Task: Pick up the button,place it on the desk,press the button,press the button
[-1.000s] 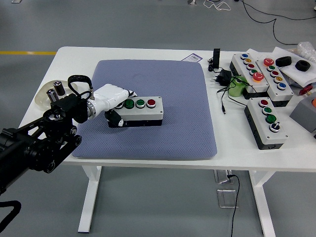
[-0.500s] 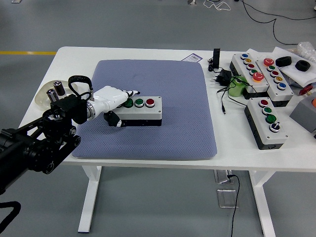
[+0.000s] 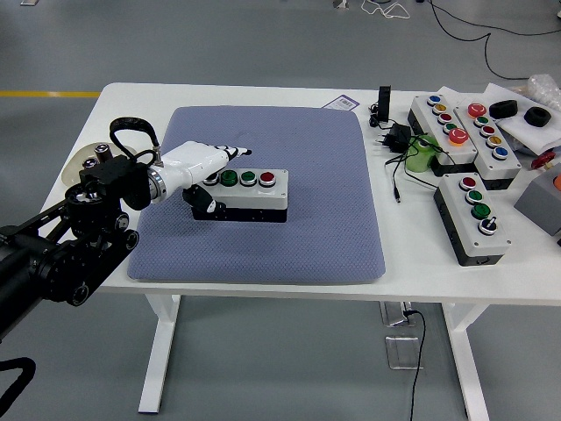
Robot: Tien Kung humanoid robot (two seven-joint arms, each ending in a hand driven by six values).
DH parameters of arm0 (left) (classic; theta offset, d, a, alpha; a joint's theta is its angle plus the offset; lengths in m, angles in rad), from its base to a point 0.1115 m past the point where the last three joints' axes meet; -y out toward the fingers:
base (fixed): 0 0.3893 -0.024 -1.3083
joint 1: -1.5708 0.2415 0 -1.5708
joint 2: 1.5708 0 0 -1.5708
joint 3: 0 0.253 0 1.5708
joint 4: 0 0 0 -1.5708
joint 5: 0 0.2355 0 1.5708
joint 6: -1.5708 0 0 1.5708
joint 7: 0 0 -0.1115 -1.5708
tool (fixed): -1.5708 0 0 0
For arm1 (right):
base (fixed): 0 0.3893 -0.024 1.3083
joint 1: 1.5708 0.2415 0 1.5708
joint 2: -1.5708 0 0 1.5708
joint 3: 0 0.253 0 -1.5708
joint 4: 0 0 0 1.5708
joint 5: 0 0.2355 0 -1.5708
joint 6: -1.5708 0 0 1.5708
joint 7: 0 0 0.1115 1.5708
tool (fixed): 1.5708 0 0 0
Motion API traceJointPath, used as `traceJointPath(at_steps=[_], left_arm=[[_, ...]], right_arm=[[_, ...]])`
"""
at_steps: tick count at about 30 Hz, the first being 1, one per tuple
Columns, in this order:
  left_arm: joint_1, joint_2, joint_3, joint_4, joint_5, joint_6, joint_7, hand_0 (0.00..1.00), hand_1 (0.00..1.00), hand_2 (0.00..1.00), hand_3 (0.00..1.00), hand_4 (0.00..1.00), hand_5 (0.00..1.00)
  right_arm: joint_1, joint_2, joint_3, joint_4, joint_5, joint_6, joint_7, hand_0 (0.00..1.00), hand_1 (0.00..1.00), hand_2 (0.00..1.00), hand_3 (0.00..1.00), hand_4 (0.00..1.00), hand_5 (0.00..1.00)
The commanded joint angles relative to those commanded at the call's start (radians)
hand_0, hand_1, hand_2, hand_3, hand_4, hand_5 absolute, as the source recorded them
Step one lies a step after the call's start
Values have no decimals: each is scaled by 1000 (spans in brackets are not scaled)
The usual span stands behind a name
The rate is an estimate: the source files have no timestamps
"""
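Rigid, fairly heavy button box on slippery-looking plastic; best gripped across its short sides. Left hand at nine o'clock, apparently released, fingers extended.

A pad lies on the table, left of centre, and a button box sits on the pad's left half. The left hand is over that box's left end. More button boxes cluster at the table's right side, with a plate at its left edge.
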Motion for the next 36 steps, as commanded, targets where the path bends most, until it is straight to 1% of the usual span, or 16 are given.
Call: traceJointPath(at_steps=[2, 3, 8, 9, 11, 14, 15, 19, 20, 21, 23, 25, 26, 27, 31, 36], left_arm=[[8, 3, -30, -29, -1, -20, 3, 733, 857, 975, 998, 817, 2], [12, 4, -46, -46, 0, -32, 5, 780, 889, 987, 998, 831, 10], [40, 7, -115, -136, 17, -94, 12, 780, 889, 987, 998, 831, 10], [48, 7, -130, -161, 22, -110, 17, 732, 842, 918, 998, 769, 10], [62, 6, -145, -205, 34, -119, 36, 732, 842, 918, 998, 769, 10], [83, 5, -151, -271, 44, -129, 97, 732, 842, 918, 998, 769, 10], [89, 5, -152, -291, 44, -137, 119, 369, 387, 402, 928, 603, 2], [103, 5, -142, -358, 30, -193, 203, 369, 387, 402, 928, 603, 2], [101, 5, -131, -370, 25, -220, 225, 369, 387, 402, 928, 603, 2], [99, 4, -124, -374, 24, -239, 237, 86, 48, 83, 892, 502, 2], [96, 2, -111, -377, 29, -284, 257, 86, 48, 83, 892, 502, 2], [92, -2, -98, -371, 33, -311, 270, 86, 48, 83, 892, 502, 2], [91, -3, -93, -368, 34, -317, 274, 86, 48, 83, 892, 502, 2], [89, -5, -88, -361, 34, -324, 280, 69, 5, 57, 902, 453, 2], [87, -13, -81, -340, 40, -337, 299, 69, 5, 57, 902, 453, 2], [88, -9, -79, -343, 47, -353, 307, 66, 2, 53, 916, 444, 2]], right_arm=[[0, 0, -1, 0, 2, 0, 0, 637, 534, 558, 634, 235, 244], [0, 0, -1, 0, 2, 0, 0, 636, 534, 558, 634, 235, 244], [-2, 0, 0, 0, 4, -1, 0, 636, 534, 558, 634, 235, 244], [-3, 0, -1, 0, 4, -1, 0, 637, 534, 558, 635, 235, 244], [-3, 0, -4, 0, 5, -1, 0, 637, 534, 558, 635, 235, 244], [-5, 0, -5, 0, 7, -1, 0, 637, 534, 558, 635, 235, 244], [-6, 0, -5, 0, 7, -1, 0, 638, 534, 558, 635, 235, 244], [-7, 0, -7, 0, 8, -1, 0, 638, 534, 558, 635, 235, 244], [-7, 0, -8, 0, 9, 0, 0, 638, 534, 558, 635, 235, 244], [-7, 0, -9, 0, 9, 0, 0, 638, 534, 558, 635, 235, 243], [-7, 0, -9, -1, 9, 0, 0, 638, 534, 558, 635, 235, 243], [-6, 0, -7, -1, 6, 1, 0, 638, 534, 558, 635, 235, 243], [-5, 0, -5, 0, 5, 1, 0, 638, 534, 558, 635, 235, 243], [-4, 0, -3, -1, 4, 1, 0, 638, 533, 558, 635, 235, 244], [-2, 1, 8, -1, -2, 0, 1, 638, 533, 558, 635, 235, 244], [-2, 0, 14, -1, -7, 0, 1, 637, 533, 556, 635, 235, 243]])
